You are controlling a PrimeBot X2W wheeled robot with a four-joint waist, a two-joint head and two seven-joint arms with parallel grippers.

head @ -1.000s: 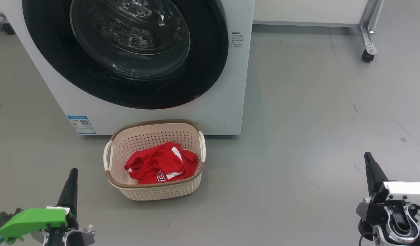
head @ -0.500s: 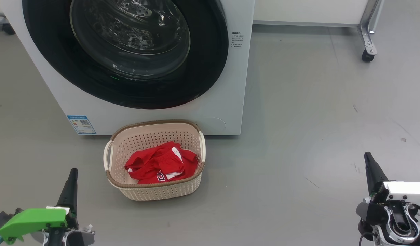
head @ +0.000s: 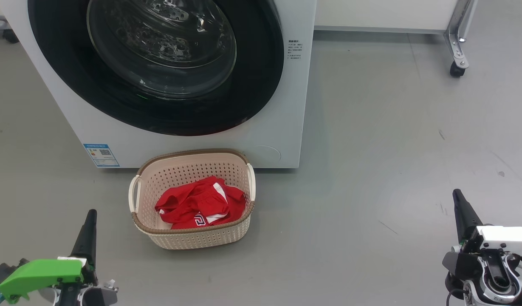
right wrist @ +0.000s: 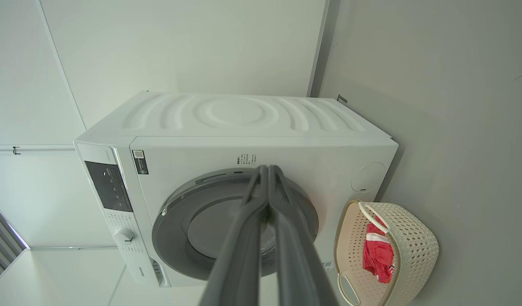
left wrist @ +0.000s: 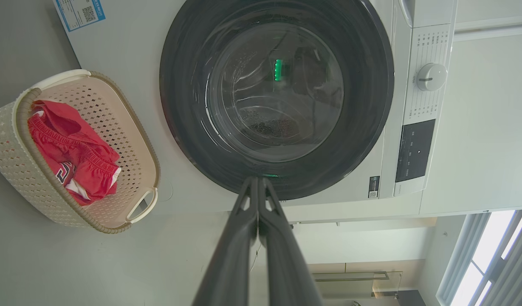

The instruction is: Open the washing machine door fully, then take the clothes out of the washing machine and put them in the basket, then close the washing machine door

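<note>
The white washing machine (head: 282,106) stands at the top of the head view, its black-rimmed washing machine door (head: 159,72) lying flush against the front, shut. On the floor in front of it sits the cream basket (head: 193,240) with the red clothes (head: 199,206) inside. My left gripper (head: 90,214) is at the lower left, shut and holding nothing, well short of the basket. Far off at the lower right my right gripper (head: 457,194) is shut too, with nothing in it. The left wrist view has the door (left wrist: 273,97), basket (left wrist: 14,140) and clothes (left wrist: 74,148); the right wrist view has the machine (right wrist: 244,114) and basket (right wrist: 413,250).
Grey floor spreads to the right of the machine. A metal frame leg on a castor (head: 457,70) stands at the far right, with a white wall panel (head: 384,15) behind it. A blue label (head: 101,154) sits low on the machine's front.
</note>
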